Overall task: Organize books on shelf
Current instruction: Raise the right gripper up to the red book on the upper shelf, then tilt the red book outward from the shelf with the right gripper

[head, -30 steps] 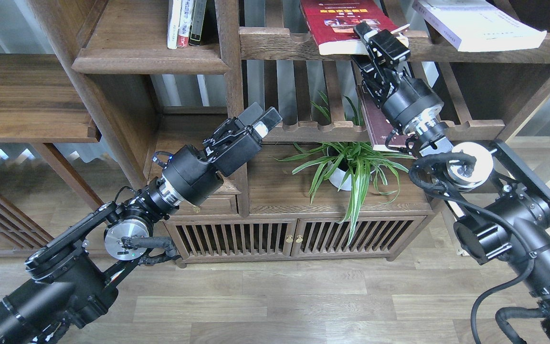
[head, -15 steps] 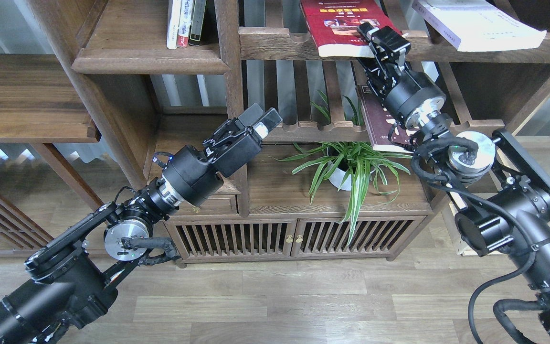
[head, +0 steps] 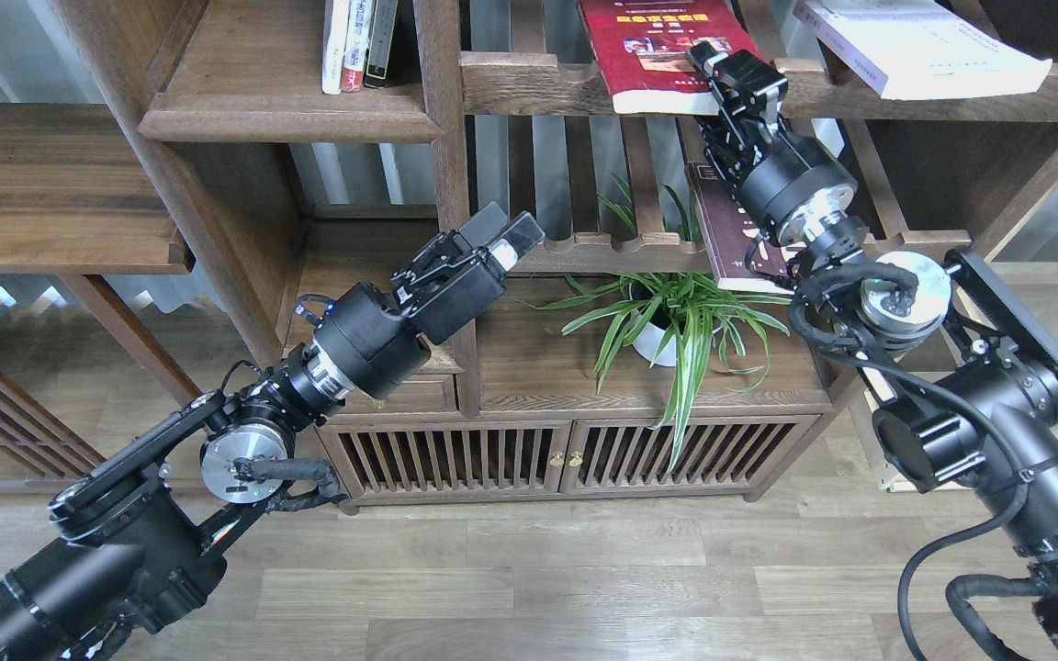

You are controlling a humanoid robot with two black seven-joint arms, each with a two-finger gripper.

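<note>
One red book (head: 653,46) on the upper rack (head: 529,78), right claw (head: 738,78) clamped on it.

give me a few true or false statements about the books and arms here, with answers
1. The red book lies on a slatted rack. True.
2. The right end effector is at the red book's lower right corner. True.
3. The left end effector holds a book. False: it holds nothing.
4. The white book stands upright. False: it lies flat.
5. A potted plant sits on the low cabinet. True.
</note>
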